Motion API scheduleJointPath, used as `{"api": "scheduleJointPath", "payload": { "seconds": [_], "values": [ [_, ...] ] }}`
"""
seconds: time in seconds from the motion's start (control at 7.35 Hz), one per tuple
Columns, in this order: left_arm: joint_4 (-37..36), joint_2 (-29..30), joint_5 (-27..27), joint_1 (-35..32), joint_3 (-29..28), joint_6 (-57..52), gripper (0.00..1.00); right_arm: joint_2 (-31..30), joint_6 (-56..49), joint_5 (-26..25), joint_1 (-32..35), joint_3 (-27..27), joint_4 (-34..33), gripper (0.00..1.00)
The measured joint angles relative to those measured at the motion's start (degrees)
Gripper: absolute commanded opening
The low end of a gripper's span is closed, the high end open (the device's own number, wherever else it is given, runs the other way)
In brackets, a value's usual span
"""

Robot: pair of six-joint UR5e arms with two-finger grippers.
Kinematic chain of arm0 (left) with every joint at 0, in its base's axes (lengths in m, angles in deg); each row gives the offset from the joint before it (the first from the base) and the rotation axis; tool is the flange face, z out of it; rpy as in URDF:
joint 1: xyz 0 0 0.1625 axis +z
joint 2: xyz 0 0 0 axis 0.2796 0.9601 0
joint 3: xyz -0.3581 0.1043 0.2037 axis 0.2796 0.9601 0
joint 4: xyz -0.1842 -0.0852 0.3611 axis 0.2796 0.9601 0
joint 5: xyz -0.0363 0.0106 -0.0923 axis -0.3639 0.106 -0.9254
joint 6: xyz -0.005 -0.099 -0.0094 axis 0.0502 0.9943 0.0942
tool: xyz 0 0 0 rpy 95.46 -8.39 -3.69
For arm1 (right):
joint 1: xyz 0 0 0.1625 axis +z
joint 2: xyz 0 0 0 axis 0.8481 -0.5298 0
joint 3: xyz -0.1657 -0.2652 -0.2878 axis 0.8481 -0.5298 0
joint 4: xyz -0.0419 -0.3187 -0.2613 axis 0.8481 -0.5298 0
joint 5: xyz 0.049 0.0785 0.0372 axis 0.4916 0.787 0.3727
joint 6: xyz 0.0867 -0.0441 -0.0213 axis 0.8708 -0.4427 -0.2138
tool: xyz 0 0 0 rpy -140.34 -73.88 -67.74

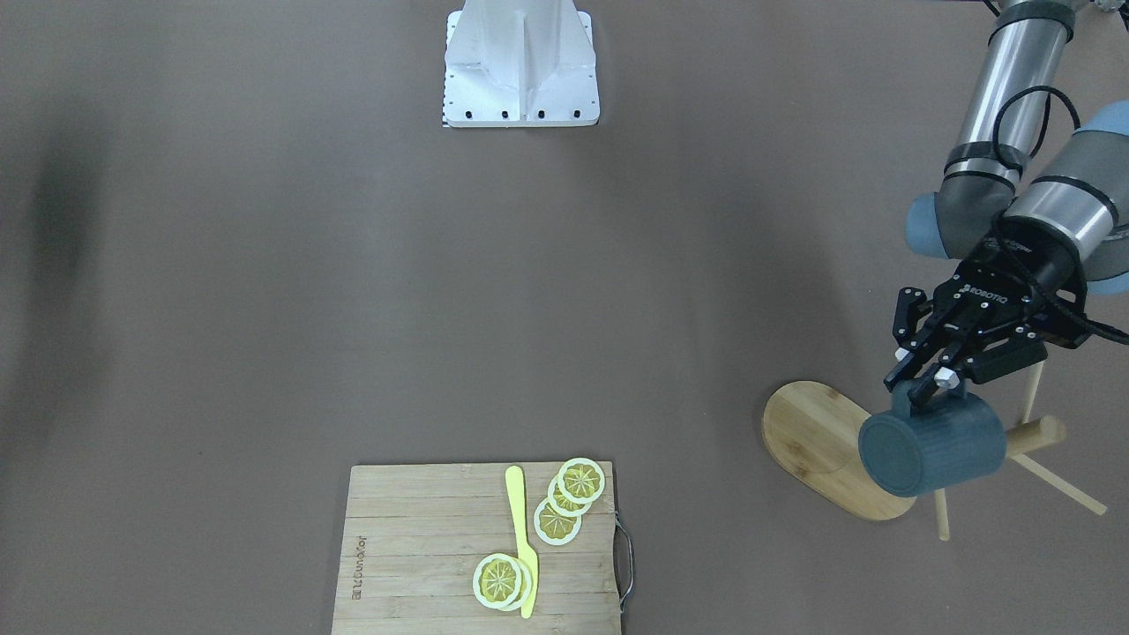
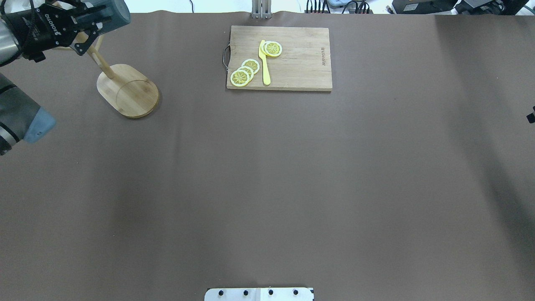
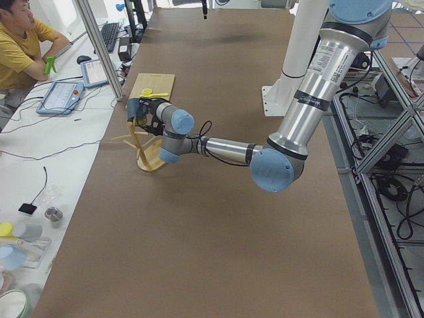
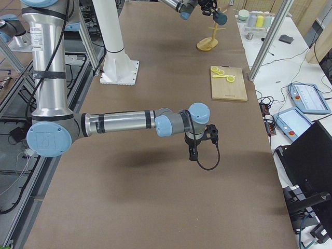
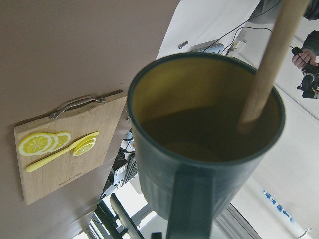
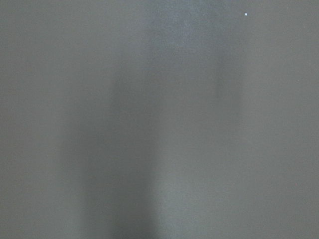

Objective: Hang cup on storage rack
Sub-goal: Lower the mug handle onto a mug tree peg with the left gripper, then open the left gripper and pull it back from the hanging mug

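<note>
The dark slate-blue cup (image 1: 935,445) lies on its side in the air, its bottom toward the front-facing camera. My left gripper (image 1: 926,381) is shut on its handle. The cup hangs over the bamboo storage rack (image 1: 816,437), against the post top (image 1: 1041,432) and among the pegs (image 1: 1063,485). In the left wrist view a dowel (image 5: 271,59) ends inside the cup's yellow mouth (image 5: 199,109). Overhead, the cup (image 2: 115,11) and left gripper (image 2: 90,23) are above the rack base (image 2: 129,90). My right gripper (image 4: 193,154) hovers low over bare table; it is open.
A slatted cutting board (image 1: 414,547) with lemon slices (image 1: 573,489) and a yellow knife (image 1: 522,538) lies at the table's far edge, also seen overhead (image 2: 301,62). The robot base (image 1: 520,70) stands at the table's long edge. An operator (image 3: 20,46) sits beyond the table.
</note>
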Motion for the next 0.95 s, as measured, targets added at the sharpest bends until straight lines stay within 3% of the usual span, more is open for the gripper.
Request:
{"api": "scheduleJointPath", "payload": {
  "seconds": [0.41,0.54,0.68,0.95],
  "values": [
    [0.6,0.2,-1.3,-1.4,-2.1,-0.1,0.00,0.0,0.0,0.0,-0.3,-0.3,0.0,1.00],
    [0.7,0.2,-1.3,-1.4,-2.5,-0.1,0.14,0.0,0.0,0.0,-0.4,-0.3,0.0,1.00],
    [0.8,0.2,-1.3,-1.4,-2.7,-0.1,0.42,0.1,0.0,0.1,-0.5,-0.4,0.0,1.00],
    [0.8,0.2,-1.3,-1.3,-2.8,-0.3,0.55,0.4,0.4,0.1,-0.7,-0.5,0.0,1.00]
  ]
}}
